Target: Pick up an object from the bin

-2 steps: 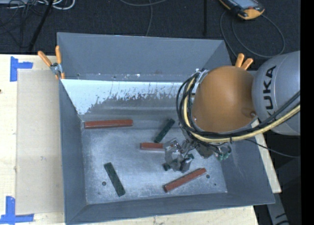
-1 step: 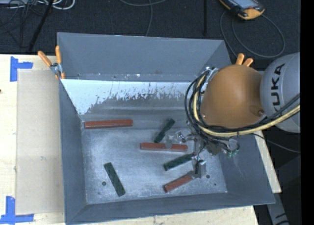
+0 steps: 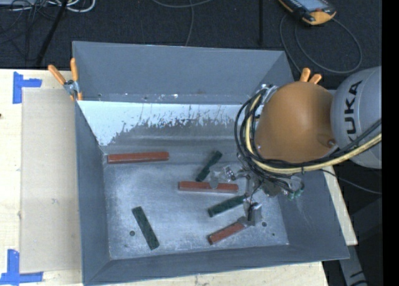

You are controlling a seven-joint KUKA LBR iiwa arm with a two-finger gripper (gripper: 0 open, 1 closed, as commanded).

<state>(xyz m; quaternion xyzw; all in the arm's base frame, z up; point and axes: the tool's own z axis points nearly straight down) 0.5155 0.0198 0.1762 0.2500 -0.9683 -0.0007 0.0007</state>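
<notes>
hanging at four o'clock of the bin [image 3: 181, 79], the gripper [image 3: 252, 209] is seen just beside a dark green bar [image 3: 223, 207] at its nine o'clock, though whether it is apart or together cannot be told.

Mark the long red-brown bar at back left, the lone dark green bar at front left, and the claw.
Red-brown bar [image 3: 138, 157]: camera view, middle of its top.
Dark green bar [image 3: 144, 228]: camera view, mid-length.
Claw [image 3: 252, 210]: camera view, its lower tip.
</notes>
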